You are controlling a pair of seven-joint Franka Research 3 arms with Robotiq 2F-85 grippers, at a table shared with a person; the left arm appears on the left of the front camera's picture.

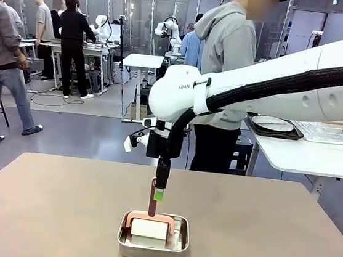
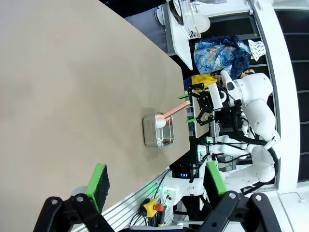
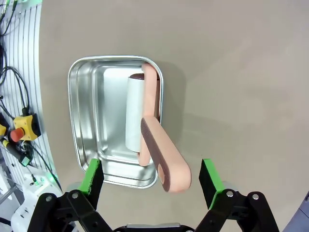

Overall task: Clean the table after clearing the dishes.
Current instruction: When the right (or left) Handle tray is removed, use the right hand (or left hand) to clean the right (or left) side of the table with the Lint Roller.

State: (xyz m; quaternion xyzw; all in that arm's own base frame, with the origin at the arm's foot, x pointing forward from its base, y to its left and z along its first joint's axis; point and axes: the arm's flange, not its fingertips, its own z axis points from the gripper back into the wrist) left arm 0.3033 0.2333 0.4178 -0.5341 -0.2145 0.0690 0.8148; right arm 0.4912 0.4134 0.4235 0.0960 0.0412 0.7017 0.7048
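Close to the robot's edge of the table [image 1: 57, 202], a square steel pan [image 1: 152, 241] is sitting with a lint roller [image 1: 149, 228] lying in it, white roll down in the tray. The roller's pink handle [image 3: 161, 154] is rising out of the pan at a slant, and its free end is pointing straight up into the right gripper [image 1: 158, 194].

That gripper is hanging directly over the pan with its jaws spread wide and nothing in them. In its own wrist view the handle's rounded tip is showing between the two green pads [image 3: 208, 176], nearer the one on the picture's right and touching neither. The handle's long axis is running roughly along the fingers, so the jaws are standing across its width. To my eye that is the relation that counts: a plain squeeze should catch the handle.

The left gripper [image 2: 157, 181] is likewise gaping and empty, hovering over the table's side and well apart from the pan. So the right arm is clearly the nearer one for this pick.

Beyond the pan the brown tabletop is lying bare, so the clearing is looking done and the wiping not yet begun. Farther off, past the table's far edge, a person in a grey hoodie [image 1: 226, 54] is standing. On the smaller white table [image 1: 304, 157] at the far right, the dishes [image 1: 274, 125] are resting as a white plate on a dark tray.
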